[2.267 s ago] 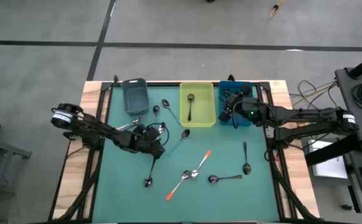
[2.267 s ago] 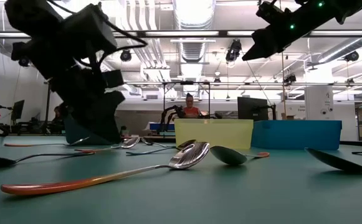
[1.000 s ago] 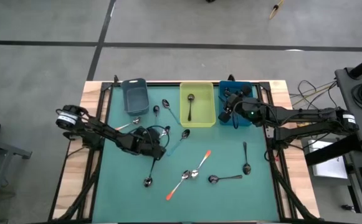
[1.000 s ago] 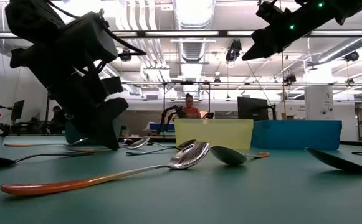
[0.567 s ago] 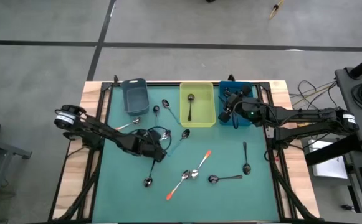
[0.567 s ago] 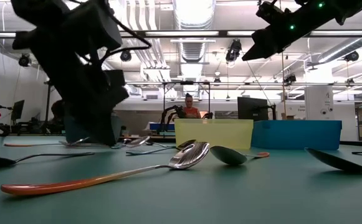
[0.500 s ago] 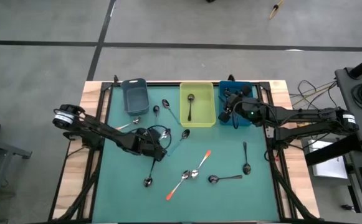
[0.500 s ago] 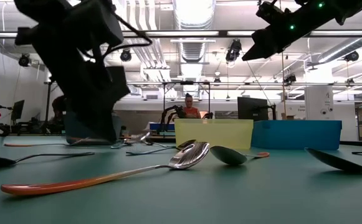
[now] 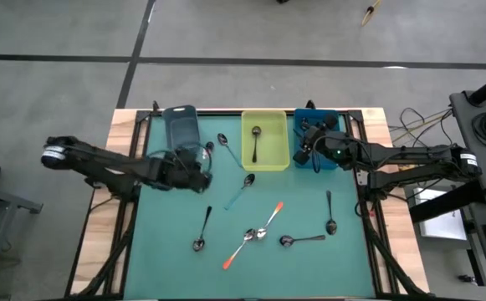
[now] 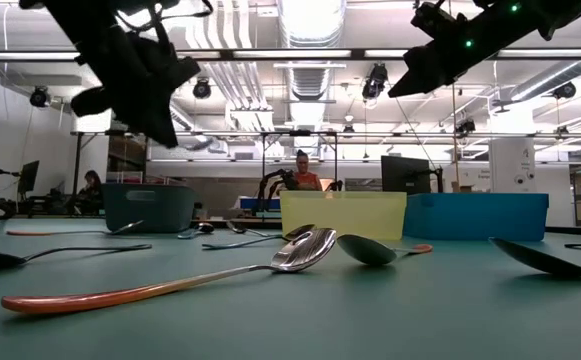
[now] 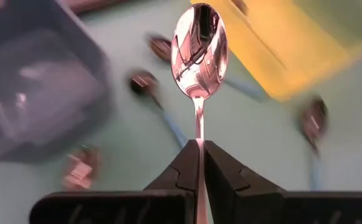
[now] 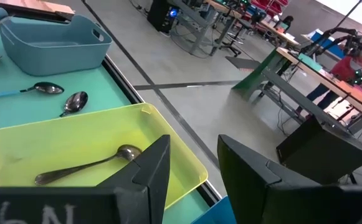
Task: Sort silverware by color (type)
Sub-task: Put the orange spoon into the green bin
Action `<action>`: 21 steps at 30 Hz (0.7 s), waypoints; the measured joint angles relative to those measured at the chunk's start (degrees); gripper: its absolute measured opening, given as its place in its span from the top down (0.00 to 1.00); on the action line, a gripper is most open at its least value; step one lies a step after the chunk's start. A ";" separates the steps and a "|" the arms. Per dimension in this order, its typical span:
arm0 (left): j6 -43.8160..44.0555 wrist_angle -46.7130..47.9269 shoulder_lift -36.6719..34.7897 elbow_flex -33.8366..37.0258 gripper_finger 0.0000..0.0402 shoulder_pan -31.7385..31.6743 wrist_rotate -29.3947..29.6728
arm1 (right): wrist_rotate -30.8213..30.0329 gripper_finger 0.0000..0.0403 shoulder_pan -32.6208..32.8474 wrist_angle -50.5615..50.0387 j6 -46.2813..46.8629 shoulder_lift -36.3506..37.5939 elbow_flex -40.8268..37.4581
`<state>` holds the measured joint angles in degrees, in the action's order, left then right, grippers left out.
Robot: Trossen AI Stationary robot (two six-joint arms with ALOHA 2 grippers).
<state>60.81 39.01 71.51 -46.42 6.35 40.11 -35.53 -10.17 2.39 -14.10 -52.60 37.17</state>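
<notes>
The left hand [image 11: 197,155] is clenched on the thin stem of a spoon [image 11: 199,53], whose shiny bowl points straight out past the fingertips [image 11: 184,165]; from above, this hand [image 9: 199,171] hovers over the teal tabletop [image 9: 309,276] just beside the near end of the grey-blue bin [image 9: 180,128]. The handle is pinched between the fingers, and its colour is hard to make out. The right hand [image 12: 190,165] hangs with its fingers apart and nothing between them, above the seam between the yellow bin [image 9: 265,139] and the blue bin [image 9: 316,121].

One dark-handled spoon [image 9: 254,144] lies inside the yellow bin. The rest of the silverware lies loose on the tabletop in front of the yellow bin: a pale blue-handled spoon [image 9: 243,189] nearest it, two orange-handled spoons [image 9: 254,233] crossing farther out, and dark-handled ones [image 9: 202,229] to either side. Two more small spoons [image 9: 218,143] sit between the grey-blue bin and the yellow bin.

White lettering on the right hand's housing is cut off at the frame edge and cannot be read. In the level view the left arm [image 10: 125,60] is cropped at the top, and the blue bin's contents are hidden by its wall. A person [image 10: 303,170] appears far beyond the yellow bin.
</notes>
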 joint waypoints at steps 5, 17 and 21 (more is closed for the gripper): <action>-3.18 4.16 -4.62 -1.29 1.00 -11.24 2.21 | 0.00 0.69 0.00 0.00 1.04 0.00 0.00; -20.72 0.49 -6.00 -1.53 1.00 -40.68 -6.11 | 0.00 0.69 0.01 -0.11 0.51 0.00 0.00; -22.61 -4.56 -4.78 -1.50 1.00 -44.67 -9.76 | 0.00 0.69 0.01 -0.10 -0.08 0.00 -0.01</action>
<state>38.20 34.46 66.73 -47.92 -38.32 30.35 -35.53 -10.17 2.29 -14.18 -52.60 37.16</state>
